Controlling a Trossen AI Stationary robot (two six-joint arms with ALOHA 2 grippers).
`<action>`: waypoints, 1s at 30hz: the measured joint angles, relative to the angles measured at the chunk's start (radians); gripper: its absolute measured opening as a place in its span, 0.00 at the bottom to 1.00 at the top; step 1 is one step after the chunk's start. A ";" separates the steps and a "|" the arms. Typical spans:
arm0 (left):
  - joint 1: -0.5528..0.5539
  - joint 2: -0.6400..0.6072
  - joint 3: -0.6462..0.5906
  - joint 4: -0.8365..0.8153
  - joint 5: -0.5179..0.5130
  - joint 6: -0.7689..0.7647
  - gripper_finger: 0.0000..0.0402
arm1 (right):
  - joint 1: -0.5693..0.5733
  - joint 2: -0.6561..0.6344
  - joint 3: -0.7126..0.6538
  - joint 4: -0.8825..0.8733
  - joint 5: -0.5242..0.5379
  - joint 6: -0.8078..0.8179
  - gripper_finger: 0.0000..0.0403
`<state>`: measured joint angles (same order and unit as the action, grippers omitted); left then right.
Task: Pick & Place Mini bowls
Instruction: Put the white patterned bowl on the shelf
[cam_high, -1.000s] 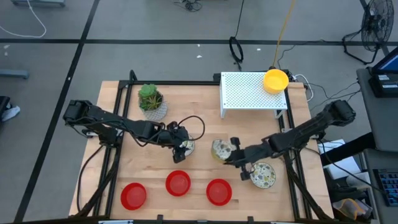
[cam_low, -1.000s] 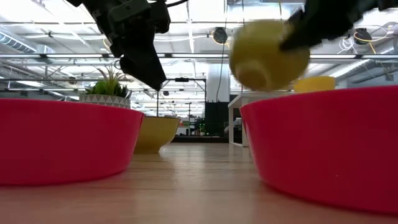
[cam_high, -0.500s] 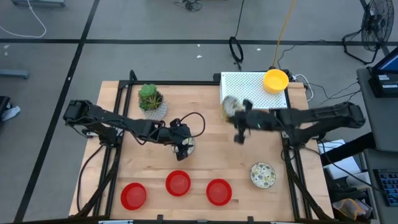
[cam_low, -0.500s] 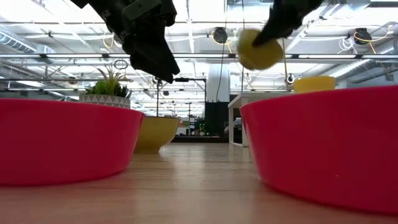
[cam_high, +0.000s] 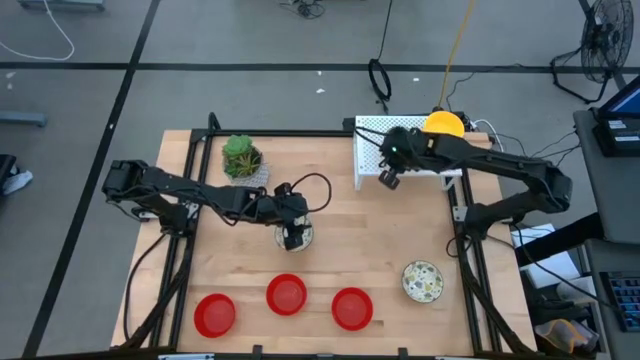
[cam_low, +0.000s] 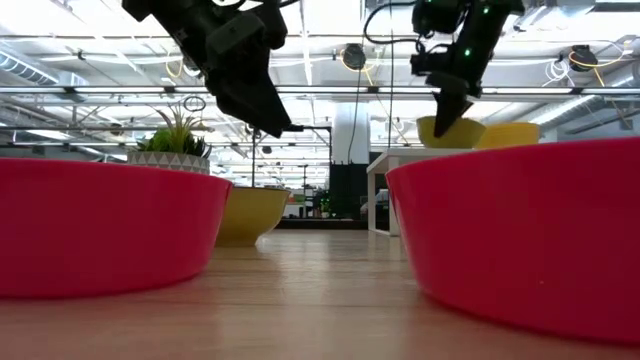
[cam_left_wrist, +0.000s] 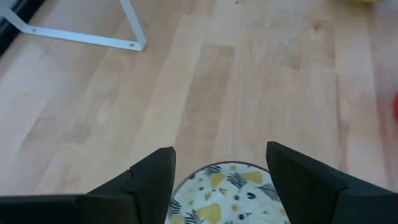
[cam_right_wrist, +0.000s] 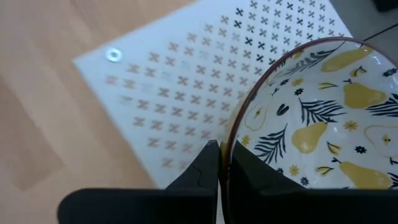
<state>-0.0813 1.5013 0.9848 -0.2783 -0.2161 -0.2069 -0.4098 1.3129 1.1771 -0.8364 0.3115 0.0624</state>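
My right gripper (cam_right_wrist: 222, 154) is shut on a whitish mini bowl with a pear and leaf pattern (cam_right_wrist: 317, 118), over the white perforated shelf (cam_high: 405, 150) at the far right. In the high view the arm hides that bowl. A yellow mini bowl (cam_high: 447, 124) stands on the shelf beside it. My left gripper (cam_left_wrist: 221, 158) hangs open above a second patterned bowl (cam_high: 296, 238) at the table's middle, one finger on either side and touching nothing. A third patterned bowl (cam_high: 423, 281) sits at the near right. Three red bowls (cam_high: 287, 295) line the near edge. My right gripper pinches the patterned bowl's rim (cam_right_wrist: 227, 144) between its two fingers, one inside the bowl and one outside. The fingers (cam_low: 441, 112) slant down from above. The bowl (cam_low: 450, 131) sits upright, open side up. Whether its base rests on the shelf I cannot tell.
A white pot with a green plant (cam_high: 243, 160) stands at the far left of the table. The shelf's legs (cam_left_wrist: 134, 31) rest on the wood. Bare wood (cam_high: 360, 230) lies between the middle bowl and the shelf.
My right gripper has swung from the table's near middle up and toward the far edge, over the white shelf, carrying the patterned bowl. It has turned as it went, and the bowl has gone from tipped on its side to upright.
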 joint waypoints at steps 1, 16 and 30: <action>0.006 0.000 0.000 0.000 0.000 0.007 0.64 | -0.011 0.009 0.000 0.004 0.004 -0.025 0.02; 0.093 0.000 0.000 0.000 0.007 0.056 0.64 | -0.152 0.058 0.002 0.054 0.008 -0.209 0.02; 0.128 0.000 0.000 0.000 0.007 0.074 0.64 | -0.154 0.059 0.001 0.054 -0.003 -0.215 0.07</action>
<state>0.0463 1.5013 0.9844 -0.2788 -0.2092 -0.1329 -0.5642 1.3724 1.1776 -0.7825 0.3088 -0.1522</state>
